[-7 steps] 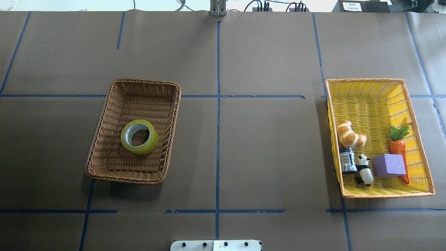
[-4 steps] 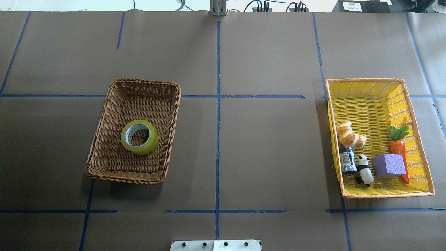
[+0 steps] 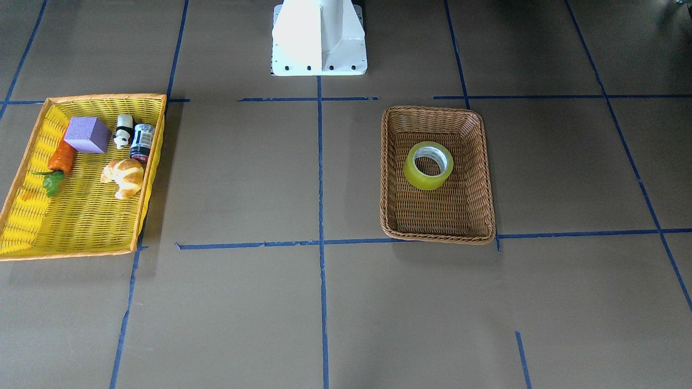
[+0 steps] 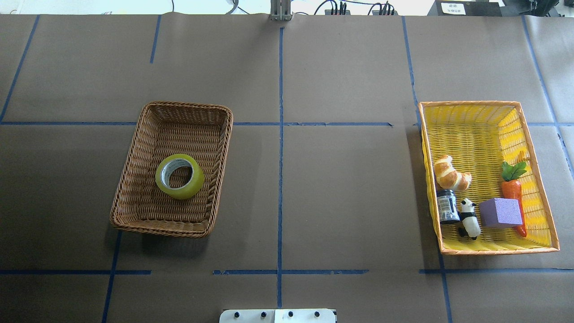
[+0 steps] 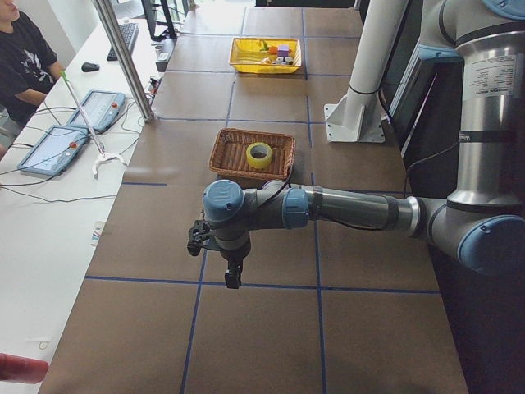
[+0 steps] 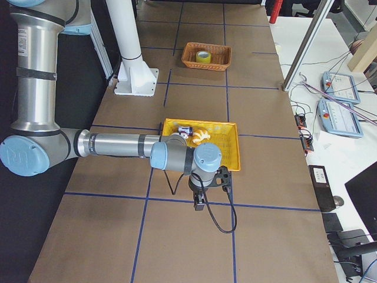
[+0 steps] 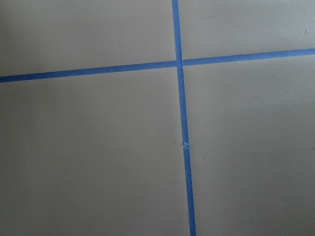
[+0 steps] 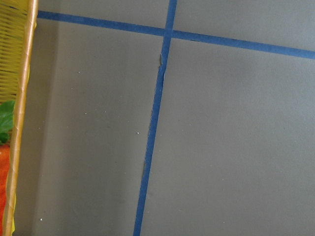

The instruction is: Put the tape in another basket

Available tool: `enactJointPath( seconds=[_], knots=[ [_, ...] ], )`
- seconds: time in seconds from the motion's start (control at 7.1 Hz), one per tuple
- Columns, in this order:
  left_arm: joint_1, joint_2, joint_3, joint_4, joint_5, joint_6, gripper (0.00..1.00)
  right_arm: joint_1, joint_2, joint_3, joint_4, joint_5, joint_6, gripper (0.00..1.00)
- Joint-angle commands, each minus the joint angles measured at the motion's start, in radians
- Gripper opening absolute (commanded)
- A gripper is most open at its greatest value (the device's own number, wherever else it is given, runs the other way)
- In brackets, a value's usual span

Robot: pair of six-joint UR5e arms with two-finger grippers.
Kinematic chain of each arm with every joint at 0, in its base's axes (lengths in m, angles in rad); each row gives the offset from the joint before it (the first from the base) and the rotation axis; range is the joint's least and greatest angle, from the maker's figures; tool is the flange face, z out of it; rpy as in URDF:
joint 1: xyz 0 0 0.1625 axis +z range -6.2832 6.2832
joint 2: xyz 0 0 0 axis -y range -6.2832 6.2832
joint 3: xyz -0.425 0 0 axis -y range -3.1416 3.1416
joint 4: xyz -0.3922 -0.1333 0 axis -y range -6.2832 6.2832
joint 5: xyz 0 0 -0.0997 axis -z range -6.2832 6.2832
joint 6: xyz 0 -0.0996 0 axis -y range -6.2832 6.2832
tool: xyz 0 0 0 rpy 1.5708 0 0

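Translucent yellow tape roll point(image 4: 181, 193) flat in brown woven wicker basket point(image 4: 132, 175).
Left tool point(image 5: 233, 277), right tool point(image 6: 199, 204) — open or closed, cannot tell.

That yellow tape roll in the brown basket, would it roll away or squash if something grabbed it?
Probably not roll: the tape lies flat, hole upward, inside the basket, so a push should slide it. Its thick winding on a white core looks stiff, unlikely to squash. The glossy outside may be somewhat slippery.
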Motion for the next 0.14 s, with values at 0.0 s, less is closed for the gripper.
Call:
enactJointPath(
  seconds=[0.0],
  knots=[
    [0.000, -0.007, -0.013, 0.000, 0.002, -0.002, 1.00, 0.000, 0.000, -0.028, -0.001, 0.000, 0.004, 1.00]
  ],
)
